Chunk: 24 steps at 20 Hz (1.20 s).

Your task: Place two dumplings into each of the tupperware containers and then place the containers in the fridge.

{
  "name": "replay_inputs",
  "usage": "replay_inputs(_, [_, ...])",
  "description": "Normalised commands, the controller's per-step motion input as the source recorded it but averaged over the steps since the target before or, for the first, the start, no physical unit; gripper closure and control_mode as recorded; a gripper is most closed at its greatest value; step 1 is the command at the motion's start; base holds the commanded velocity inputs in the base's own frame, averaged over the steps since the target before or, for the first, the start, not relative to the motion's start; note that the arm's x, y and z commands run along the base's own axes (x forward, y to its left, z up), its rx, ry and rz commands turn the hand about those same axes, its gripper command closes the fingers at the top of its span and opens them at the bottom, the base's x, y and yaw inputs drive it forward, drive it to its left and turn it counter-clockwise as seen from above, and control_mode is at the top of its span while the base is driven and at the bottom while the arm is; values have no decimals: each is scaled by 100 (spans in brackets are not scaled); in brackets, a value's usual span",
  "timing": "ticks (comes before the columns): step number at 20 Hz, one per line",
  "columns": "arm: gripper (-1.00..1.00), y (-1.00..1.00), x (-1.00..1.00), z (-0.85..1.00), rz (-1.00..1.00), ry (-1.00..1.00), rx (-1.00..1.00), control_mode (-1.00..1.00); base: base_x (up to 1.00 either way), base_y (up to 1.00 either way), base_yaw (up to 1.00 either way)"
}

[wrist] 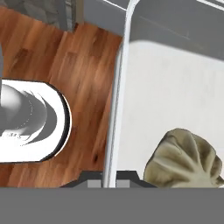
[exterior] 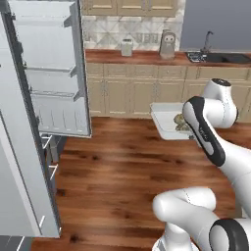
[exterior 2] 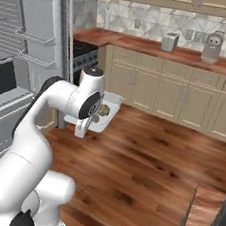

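1. The fingers (wrist: 109, 177) are clamped on the rim of the pale tupperware container (exterior: 164, 120), carried in mid-air above the wood floor (exterior: 117, 166).
2. Judge the tray rigid and light; keep it level, since the dumplings (wrist: 183, 159) would likely roll.
3. The left base view shows the open fridge (exterior: 49, 73); the hand view shows the rim grip.

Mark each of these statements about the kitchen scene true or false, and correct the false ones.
1. The gripper is shut on the rim of the tupperware container. True.
2. The container is empty. False: dumplings lie in it.
3. The fridge door is open. True.
4. The container rests on the counter. False: it is held in the air above the wooden floor.
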Motion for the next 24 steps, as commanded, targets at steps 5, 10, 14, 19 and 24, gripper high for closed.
replay_inputs(5, [100, 0, 0, 0, 0, 0, 0, 100, 65, -40, 76])
replay_inputs(10, [100, 0, 0, 0, 0, 0, 0, 100, 53, -45, 77])
replay_inputs(14, [100, 0, 0, 0, 0, 0, 0, 100, 51, -43, 79])
replay_inputs(19, [100, 0, 0, 0, 0, 0, 0, 100, 52, -43, 79])
replay_inputs(24, [100, 0, 0, 0, 0, 0, 0, 100, 52, -44, 78])
